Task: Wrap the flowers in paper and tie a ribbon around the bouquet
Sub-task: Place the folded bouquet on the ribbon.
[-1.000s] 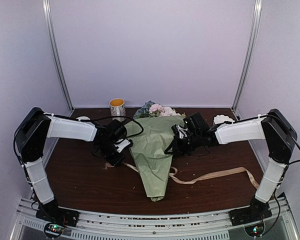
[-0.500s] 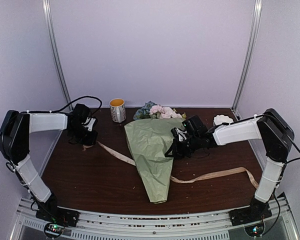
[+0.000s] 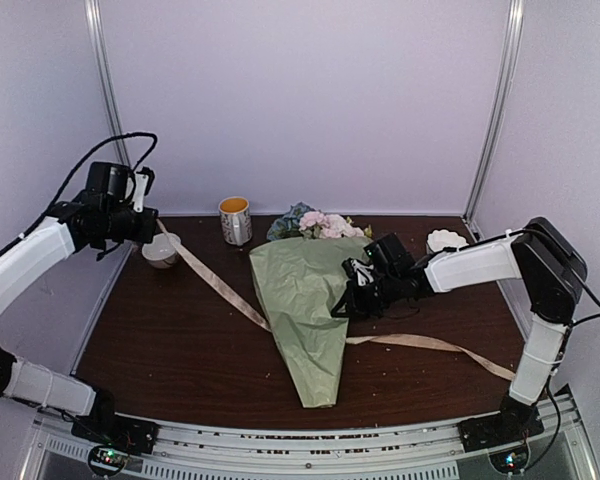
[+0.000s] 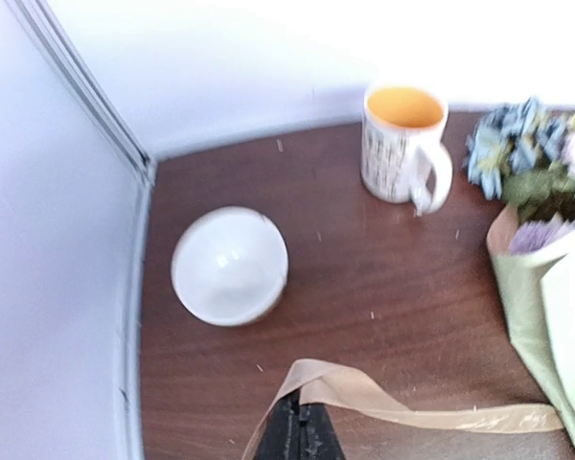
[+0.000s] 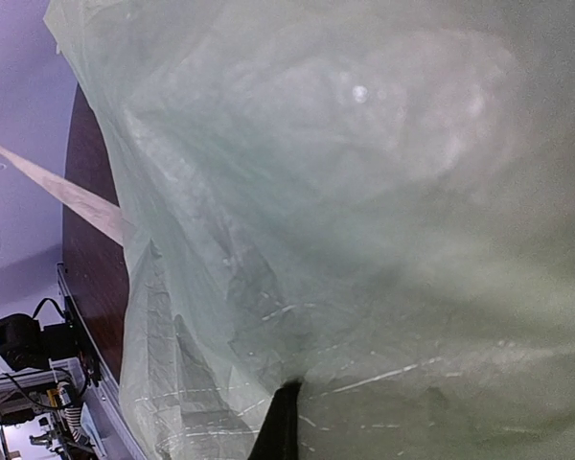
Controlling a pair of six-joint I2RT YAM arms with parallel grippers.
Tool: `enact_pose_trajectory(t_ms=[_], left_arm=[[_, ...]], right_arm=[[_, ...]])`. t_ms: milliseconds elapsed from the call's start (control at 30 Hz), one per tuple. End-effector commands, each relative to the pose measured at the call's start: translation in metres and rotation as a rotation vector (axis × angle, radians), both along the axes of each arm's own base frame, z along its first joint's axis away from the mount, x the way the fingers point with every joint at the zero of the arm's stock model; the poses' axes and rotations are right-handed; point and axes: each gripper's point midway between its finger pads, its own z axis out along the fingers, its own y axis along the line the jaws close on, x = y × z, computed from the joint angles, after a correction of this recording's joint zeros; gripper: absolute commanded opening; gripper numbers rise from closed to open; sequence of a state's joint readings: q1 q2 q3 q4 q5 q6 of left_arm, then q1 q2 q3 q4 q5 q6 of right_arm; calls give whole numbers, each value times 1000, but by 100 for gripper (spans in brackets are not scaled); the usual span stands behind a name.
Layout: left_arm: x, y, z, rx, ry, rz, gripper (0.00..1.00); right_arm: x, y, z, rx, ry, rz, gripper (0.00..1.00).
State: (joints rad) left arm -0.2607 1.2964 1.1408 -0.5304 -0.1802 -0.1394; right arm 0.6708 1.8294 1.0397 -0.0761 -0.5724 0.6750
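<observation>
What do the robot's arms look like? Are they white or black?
Both! The left arm and right arm have smooth white shells with chunky black joints. The left gripper and right gripper are mostly black, and thin black cables loop near the wrists.

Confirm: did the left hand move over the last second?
Yes. The left hand swung left and up, from beside the bouquet to well left of the mug, above the bowl, dragging the ribbon along.

Table (image 3: 180, 350) centre: bouquet (image 3: 305, 310); mug (image 3: 235, 219) behind-left; bowl (image 3: 162, 249) left of mug; ribbon (image 3: 220, 288) passes under bouquet.
</observation>
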Motion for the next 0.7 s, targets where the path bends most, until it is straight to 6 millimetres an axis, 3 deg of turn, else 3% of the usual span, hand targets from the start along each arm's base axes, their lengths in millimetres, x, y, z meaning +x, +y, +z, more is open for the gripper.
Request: enact_pose_trajectory(t_ms=[0,67,167,300,400,467,567,667], left_arm=[[-6,-7,57,43,-168,-90,0],[-9,-38,62,35,-193,-203,0],[-18,-110,49,77,-181,-417,0],[-26,-206,37,-1,-131,-645,0],[-27,-271,19,-12,-93,-773,0],[-26,-306,-7,-9,-20,-847,0],[-14,-328,-57,4,116,-856,0],[-3,-322,-106,94,222,-798,0]], right_arm=[[-3,-1,-13,-30,-6,12,0],[-3,0,-15,-30,-2,14,0],[-2,1,-18,-31,3,14,0],[-3,0,-23,-41,10,11,0],[-4,-1,-24,-50,8,9,0],[-4,-1,-26,-53,11,6,0],[-4,-1,-26,-58,7,4,0],[-5,-2,-24,-62,-1,1,0]])
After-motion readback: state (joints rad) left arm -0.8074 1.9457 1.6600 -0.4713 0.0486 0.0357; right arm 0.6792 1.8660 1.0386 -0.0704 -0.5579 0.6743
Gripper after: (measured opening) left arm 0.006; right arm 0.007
